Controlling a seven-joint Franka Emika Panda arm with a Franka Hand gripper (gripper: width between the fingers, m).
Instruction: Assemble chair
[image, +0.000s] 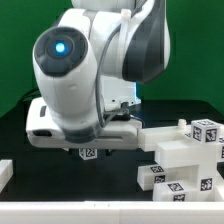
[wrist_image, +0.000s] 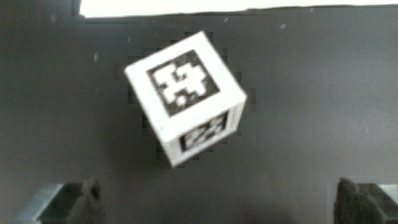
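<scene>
— Two dark fingertips (wrist_image: 71, 200) stand far apart, so the arm's two-finger gripper (wrist_image: 217, 203) is spread wide and pinches nothing. What could go wrong from here?

— Mostly the small white plastic cube (wrist_image: 187, 98) with black-and-white square tags on its faces. From the wrist it sits turned cornerwise to the line between the fingertips. If the jaws closed on it as it lies, I'd expect them to meet edges rather than flat faces, and the cube could spin or squirt out.

— Anything else?

— A descent that's off centre might land a fingertip on the cube's top face and knock it over. And the stack of chunky white plastic blocks and slabs (image: 185, 150), also tagged, stands well apart on the exterior view's right. A low sweep toward it could clip a jutting block and shift the whole pile.

— Where is the cube relative to the gripper, exactly?

— On the matte black tabletop (image: 12, 125), just beneath the hand, touching neither fingertip. The wrist view shows it clear of both tips and not squarely in the gap between them. Whether it rests flat or slightly tipped I can't tell.
</scene>
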